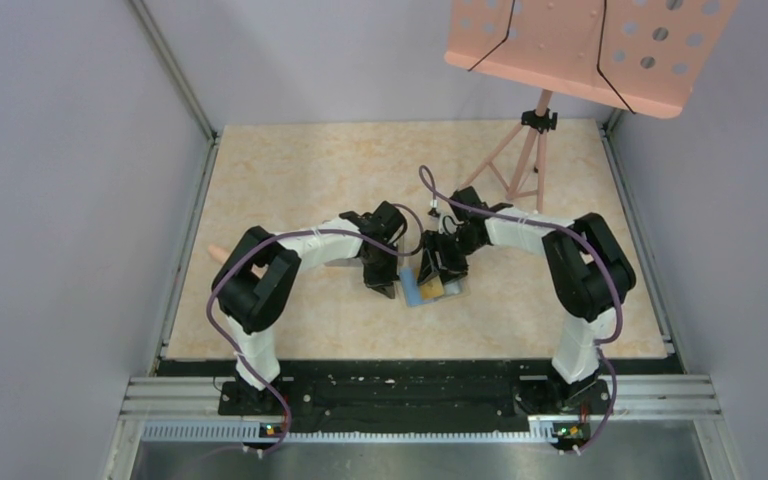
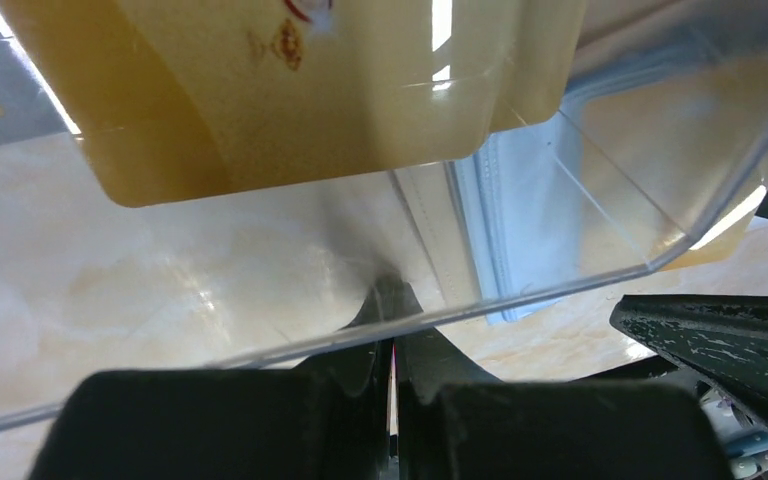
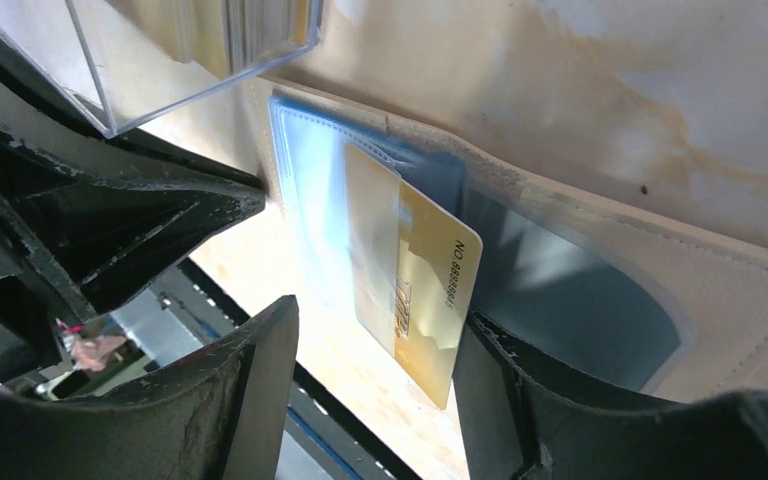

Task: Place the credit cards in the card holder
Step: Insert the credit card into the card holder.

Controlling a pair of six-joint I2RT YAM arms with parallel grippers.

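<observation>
Right hand released, astride a yellow credit card half-tucked in the card holder; left hand clenched, perhaps pinching the clear box

Card holder: tan-beige outside, light blue inside. Credit card: yellow-gold, dark digits along edge. Box: clear plastic. Desk: cream-orange marbling. Music stand: salmon pink with round holes. Cables: purple.

Box is clear, glossy hard plastic; holder has a matt, stitched, tan leather-like outside and glossy bluish film sleeves; card is shiny gold plastic; right fingers are black, rough, matt; table is smooth, marbled, faintly reflective.
</observation>
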